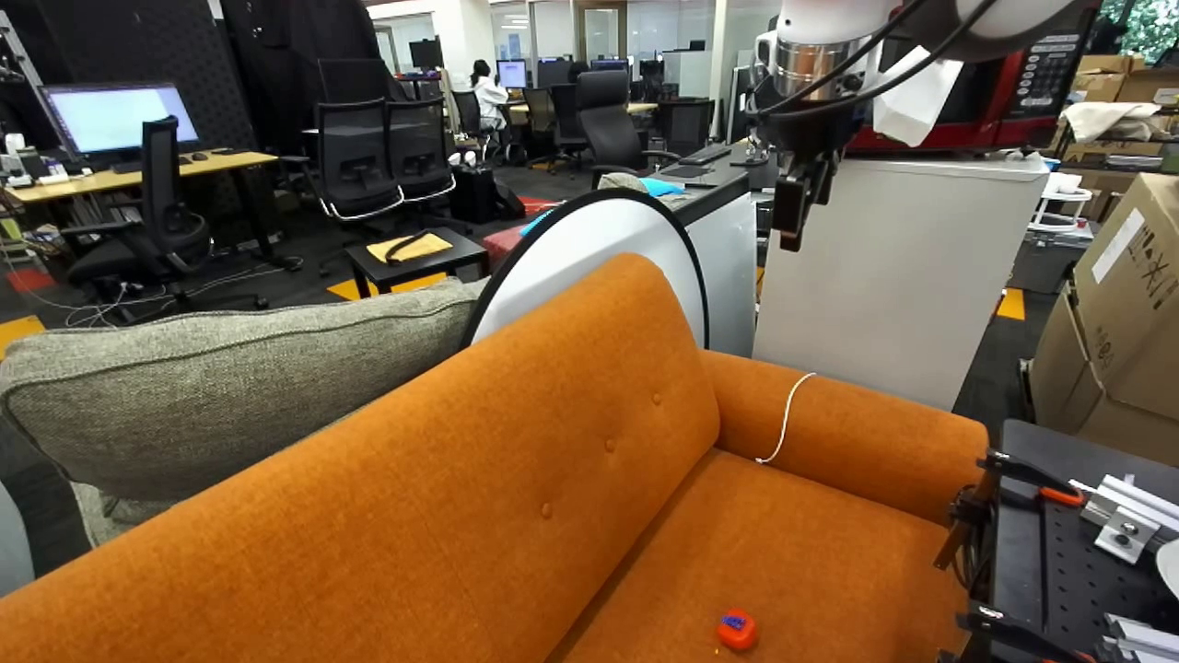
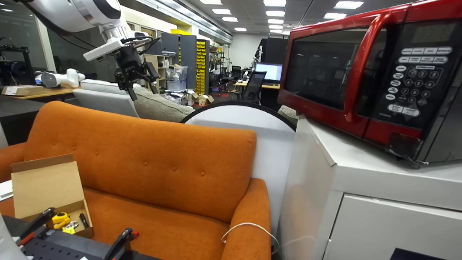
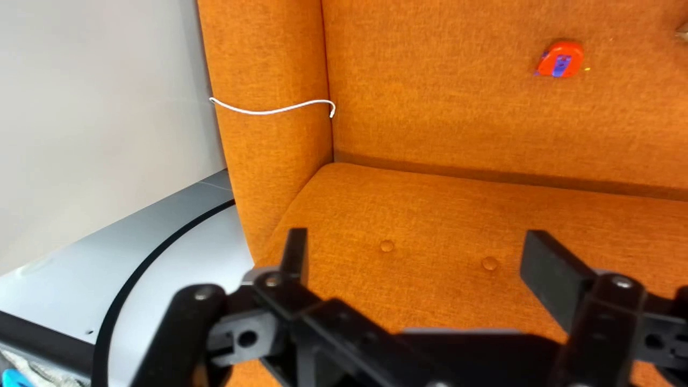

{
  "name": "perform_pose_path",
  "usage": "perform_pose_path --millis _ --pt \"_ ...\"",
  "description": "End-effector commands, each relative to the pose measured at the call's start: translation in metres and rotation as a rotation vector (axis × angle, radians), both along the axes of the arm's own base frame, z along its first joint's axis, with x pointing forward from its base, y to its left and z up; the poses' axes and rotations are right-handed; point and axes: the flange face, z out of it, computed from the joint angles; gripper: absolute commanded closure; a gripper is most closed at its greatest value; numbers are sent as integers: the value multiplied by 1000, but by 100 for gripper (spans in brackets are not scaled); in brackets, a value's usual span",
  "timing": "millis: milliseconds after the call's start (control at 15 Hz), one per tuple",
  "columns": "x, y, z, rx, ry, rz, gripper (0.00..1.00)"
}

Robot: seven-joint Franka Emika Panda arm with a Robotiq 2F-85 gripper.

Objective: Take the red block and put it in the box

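The small bright red block, with a blue-purple patch on top, lies on the orange sofa seat in an exterior view (image 1: 737, 632) and at the upper right of the wrist view (image 3: 561, 59). A small red patch beside a black clamp shows in an exterior view, but I cannot tell whether it is the block. The open cardboard box (image 2: 47, 186), lid raised, stands on the sofa with yellow and dark items inside. My gripper (image 3: 416, 255) is open and empty, high above the sofa backrest, well apart from the block. It also shows in both exterior views (image 1: 799, 214) (image 2: 143, 91).
The orange sofa's backrest (image 2: 144, 144) and armrest (image 1: 857, 414) rise around the seat. A white cord (image 3: 269, 111) lies over the armrest. A white cabinet (image 2: 310, 173) with a dark red microwave (image 2: 325, 72) stands beside it. A black table with clamps (image 1: 1087, 552) borders the seat.
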Motion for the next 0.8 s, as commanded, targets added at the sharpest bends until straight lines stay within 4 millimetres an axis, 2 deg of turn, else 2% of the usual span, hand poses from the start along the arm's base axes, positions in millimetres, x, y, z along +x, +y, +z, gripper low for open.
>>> perform_pose_path --millis 0,200,467,533,600,733 --pt "6 14 -38 84 9 100 0" --pt "9 38 -99 158 43 229 0" --pt "8 62 -186 246 198 340 0" --pt "0 59 -174 218 165 294 0" --pt "0 61 -190 229 197 310 0" --pt "5 62 -195 234 203 324 0"
